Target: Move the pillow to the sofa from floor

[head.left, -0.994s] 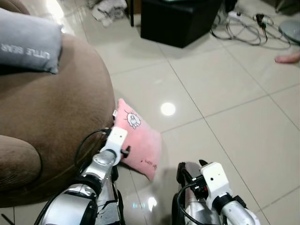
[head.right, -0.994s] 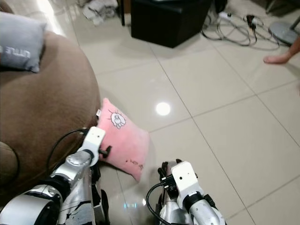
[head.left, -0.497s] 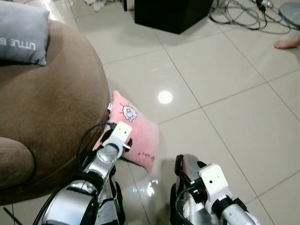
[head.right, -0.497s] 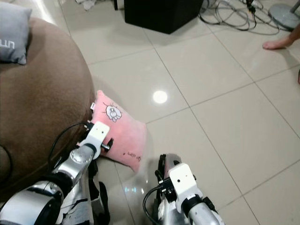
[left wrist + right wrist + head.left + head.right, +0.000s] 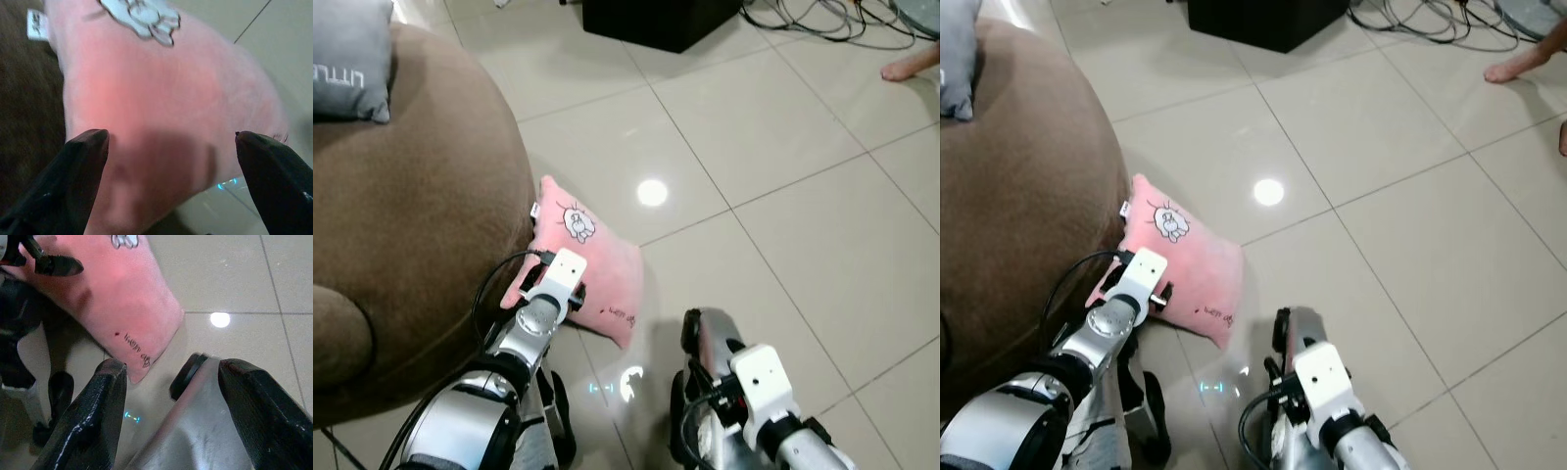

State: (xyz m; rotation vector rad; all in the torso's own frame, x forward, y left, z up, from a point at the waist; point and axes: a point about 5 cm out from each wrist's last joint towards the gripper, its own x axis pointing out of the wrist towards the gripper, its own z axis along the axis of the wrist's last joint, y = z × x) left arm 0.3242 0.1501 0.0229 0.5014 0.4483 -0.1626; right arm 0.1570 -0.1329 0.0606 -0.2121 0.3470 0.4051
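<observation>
A pink pillow (image 5: 597, 262) with a white cartoon print lies on the tiled floor, leaning against the base of the brown sofa (image 5: 401, 206). My left gripper (image 5: 168, 147) hangs open just above the pillow (image 5: 156, 78), fingers spread to either side of its near end, nothing held. Its wrist (image 5: 553, 284) covers part of the pillow's near edge. My right gripper (image 5: 171, 387) is open low over the floor, to the right of the pillow (image 5: 122, 298); its arm (image 5: 754, 392) sits at the bottom right.
A grey cushion (image 5: 350, 59) lies on the sofa at the far left. A black box (image 5: 656, 20) stands on the floor at the back, with cables (image 5: 822, 15) to its right. A person's foot (image 5: 911, 67) is at the far right.
The camera has tilted down and moved closer. My left gripper has come lower over the pillow's near end. The pillow has stayed where it lay.
</observation>
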